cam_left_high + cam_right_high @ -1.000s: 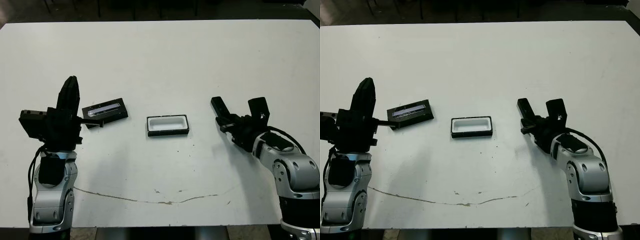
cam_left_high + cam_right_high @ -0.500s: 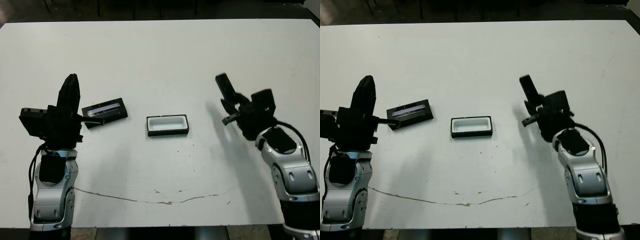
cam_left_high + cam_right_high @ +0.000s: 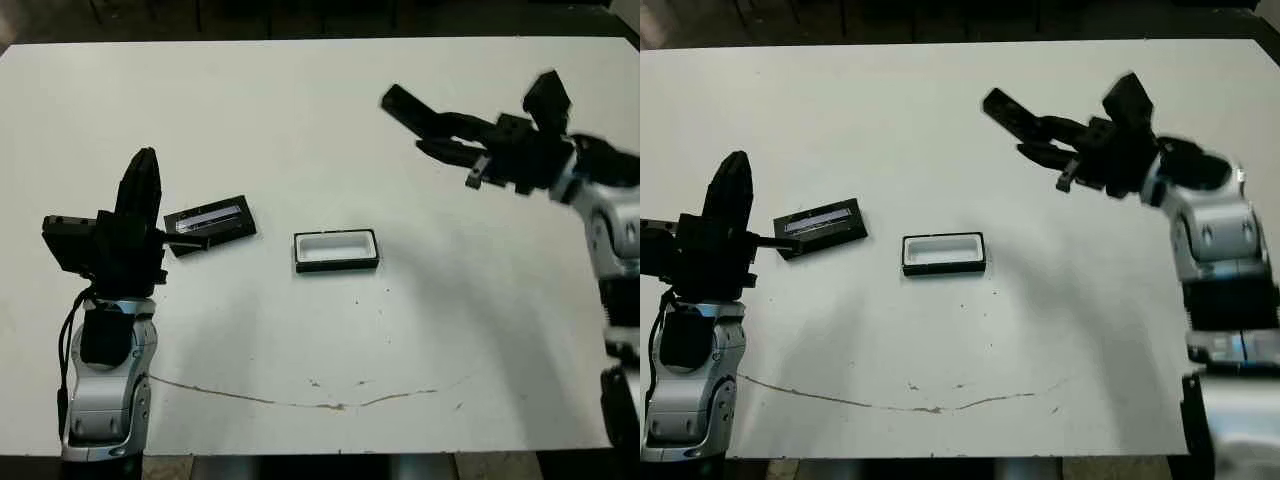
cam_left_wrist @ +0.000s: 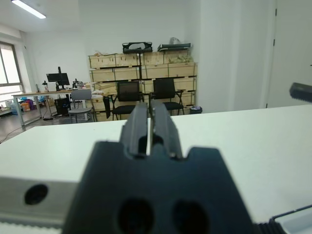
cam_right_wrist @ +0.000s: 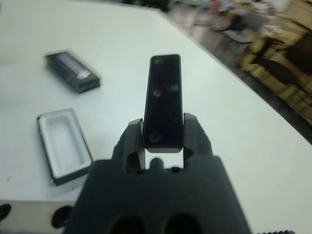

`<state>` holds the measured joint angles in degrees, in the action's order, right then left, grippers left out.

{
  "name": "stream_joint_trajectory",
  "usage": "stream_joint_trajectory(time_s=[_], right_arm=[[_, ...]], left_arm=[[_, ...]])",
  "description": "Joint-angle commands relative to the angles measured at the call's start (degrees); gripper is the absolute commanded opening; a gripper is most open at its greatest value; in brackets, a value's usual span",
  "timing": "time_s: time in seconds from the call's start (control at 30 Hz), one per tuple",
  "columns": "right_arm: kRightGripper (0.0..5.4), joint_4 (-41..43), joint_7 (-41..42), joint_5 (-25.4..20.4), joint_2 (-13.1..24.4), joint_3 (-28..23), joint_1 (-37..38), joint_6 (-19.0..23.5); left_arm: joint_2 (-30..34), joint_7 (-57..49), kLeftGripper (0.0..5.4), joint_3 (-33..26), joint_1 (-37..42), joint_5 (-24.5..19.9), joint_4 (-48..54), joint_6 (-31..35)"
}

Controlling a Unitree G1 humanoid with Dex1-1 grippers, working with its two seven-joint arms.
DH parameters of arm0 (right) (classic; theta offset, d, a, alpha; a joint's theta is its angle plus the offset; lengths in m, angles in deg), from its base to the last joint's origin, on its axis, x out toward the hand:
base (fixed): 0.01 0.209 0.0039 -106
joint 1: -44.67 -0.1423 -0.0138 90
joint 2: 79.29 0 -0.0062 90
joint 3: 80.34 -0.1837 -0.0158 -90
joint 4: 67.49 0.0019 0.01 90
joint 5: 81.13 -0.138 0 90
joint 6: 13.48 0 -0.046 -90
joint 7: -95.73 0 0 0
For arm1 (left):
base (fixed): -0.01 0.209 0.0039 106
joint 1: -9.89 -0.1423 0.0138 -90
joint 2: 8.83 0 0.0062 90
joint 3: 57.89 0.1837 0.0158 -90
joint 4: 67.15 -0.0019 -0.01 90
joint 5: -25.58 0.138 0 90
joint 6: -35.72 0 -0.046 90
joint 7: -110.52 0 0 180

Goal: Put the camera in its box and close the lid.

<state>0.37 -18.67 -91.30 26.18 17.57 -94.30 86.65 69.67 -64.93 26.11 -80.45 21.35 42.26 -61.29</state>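
Right wrist view: right pincer [image 5: 163,141] clamps the camera [image 5: 163,100] by one end, probably for lowering into the box [image 5: 63,145]; left pincer [image 4: 150,127] together.

White table [image 3: 300,120], thin brown crack-like line [image 3: 300,400] near front edge; beyond, office chairs [image 4: 146,95], possibly stacked crates [image 4: 141,61].

One camera [image 5: 163,100], one box [image 3: 336,250], one lid [image 3: 210,220] (silver-striped), two hands (left [image 3: 140,200], right [image 5: 163,139]).
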Motion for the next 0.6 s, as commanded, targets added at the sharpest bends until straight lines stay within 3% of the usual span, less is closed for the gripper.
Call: stream_joint_trajectory(time_s=[0.03,0.2,0.4,0.6], right_arm=[[0.59,-3.53,5.23,1.67,0.25,3.11,-3.22,-0.57],[0.59,-6.43,10.93,4.01,-0.76,7.36,-5.98,0.14],[0.59,-1.99,15.16,7.19,-0.46,12.60,-7.17,4.62],[0.59,0.06,17.32,8.18,-0.90,15.27,-5.74,5.93]], left_arm=[[0.18,-0.33,0.00,0.28,-1.39,0.42,0.49,1.51],[-0.18,-0.72,0.00,0.67,-1.64,0.47,0.73,1.78],[-0.43,-1.49,0.00,1.44,-1.90,1.12,1.24,2.32],[-0.54,-1.39,0.00,1.67,-1.81,0.90,0.54,1.72]])
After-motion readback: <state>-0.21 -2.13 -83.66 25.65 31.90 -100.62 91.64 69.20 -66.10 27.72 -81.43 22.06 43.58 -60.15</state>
